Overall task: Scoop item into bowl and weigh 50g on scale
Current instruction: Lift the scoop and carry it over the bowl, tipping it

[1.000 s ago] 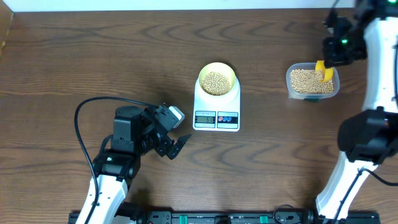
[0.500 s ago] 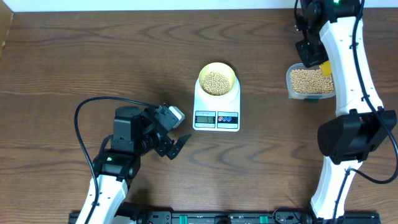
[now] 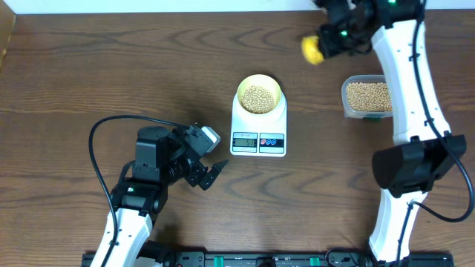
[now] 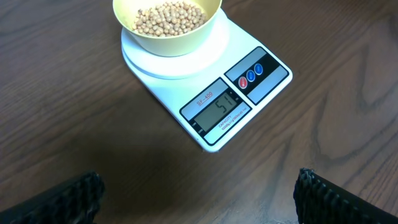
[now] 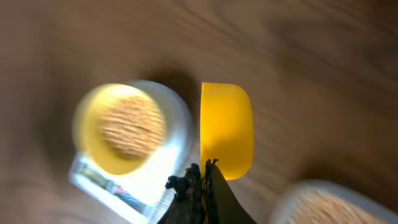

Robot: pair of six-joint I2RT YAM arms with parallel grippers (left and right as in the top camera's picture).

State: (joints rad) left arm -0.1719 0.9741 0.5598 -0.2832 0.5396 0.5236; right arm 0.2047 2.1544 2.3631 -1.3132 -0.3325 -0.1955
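Beans (image 4: 168, 15), small and round, heap in the smooth round bowl (image 4: 171, 43).

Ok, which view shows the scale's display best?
Left wrist: the scale is close, its display large and sharp. Overhead shows the display tiny, digits unreadable; right wrist shows it motion-blurred near the frame's edge.

R-wrist, what you get: blurred | right gripper (image 5: 205, 171) pinched onto yellow scoop (image 5: 227, 127), mid-frame, side-on, contents hidden | bowl (image 5: 84, 118) of beans (image 5: 127, 127) on scale (image 5: 177, 134), left of scoop | tub (image 5: 298, 190) lower right | table (image 5: 311, 62) below
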